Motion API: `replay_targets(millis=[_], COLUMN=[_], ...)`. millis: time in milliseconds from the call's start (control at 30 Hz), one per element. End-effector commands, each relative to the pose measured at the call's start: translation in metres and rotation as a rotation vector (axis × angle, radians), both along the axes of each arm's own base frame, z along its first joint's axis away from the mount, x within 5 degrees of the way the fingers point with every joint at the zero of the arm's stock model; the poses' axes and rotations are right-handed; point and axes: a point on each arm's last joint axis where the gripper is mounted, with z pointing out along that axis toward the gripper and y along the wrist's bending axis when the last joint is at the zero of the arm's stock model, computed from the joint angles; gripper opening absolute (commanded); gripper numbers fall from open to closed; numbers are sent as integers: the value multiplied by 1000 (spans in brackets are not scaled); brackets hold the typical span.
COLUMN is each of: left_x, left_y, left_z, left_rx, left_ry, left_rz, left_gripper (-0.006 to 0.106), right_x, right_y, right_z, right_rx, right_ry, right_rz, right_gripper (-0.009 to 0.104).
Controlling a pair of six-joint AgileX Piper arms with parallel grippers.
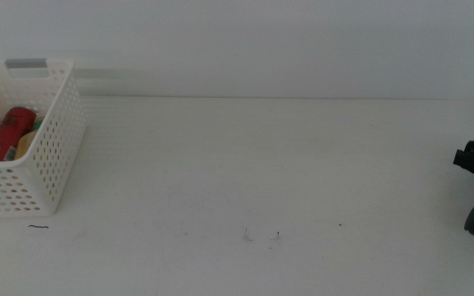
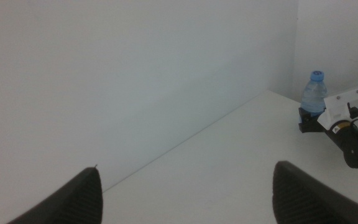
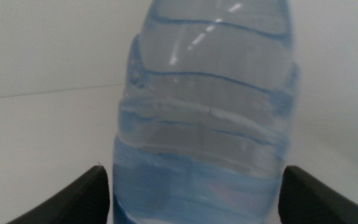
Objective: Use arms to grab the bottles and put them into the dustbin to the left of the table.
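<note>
Middle view overhead-forward; left wrist view high, right low; left, right share water bottle (image 2: 314,92).

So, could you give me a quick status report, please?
Right gripper around water bottle at table's right edge. Left gripper open, empty. Red can in dustbin.

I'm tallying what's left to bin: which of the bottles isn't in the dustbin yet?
The water bottle with the blue cap, standing upright between the right pincer's jaws at the table's right edge. The red can already lies in the dustbin.
</note>
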Motion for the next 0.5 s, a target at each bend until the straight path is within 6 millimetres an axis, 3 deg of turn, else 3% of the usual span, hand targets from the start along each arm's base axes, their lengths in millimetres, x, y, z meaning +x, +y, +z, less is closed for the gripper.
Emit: replay_targets(millis=[0,100,133,200,233,333,467], left_x=[-2,-2,-2,-2,-2,-2,-2], left_y=[0,0,0,0,0,0,0], left_z=[3,3,3,3,3,3,3], left_rx=[-13,-13,-13,-13,-13,-11,-13], left_ry=[-12,-12,-12,-12,-12,-14,-12], left_rz=[-6,-6,-6,-6,-6,-7,-6], left_gripper=[94,94,94,94,94,94,94], right_x=[5,7,7,9,11,21,40], right_y=[-4,-4,-4,0,5,41,112], right_z=[-2,-2,-2,-2,1,20,60], right_rx=[-15,-35,-36,-44,-40,-39,30], right_ry=[18,30,31,49,40,18,-37], right_rz=[-1,5,8,44,79,265,514], right_gripper=[90,70,53,6,-1,-2,-2])
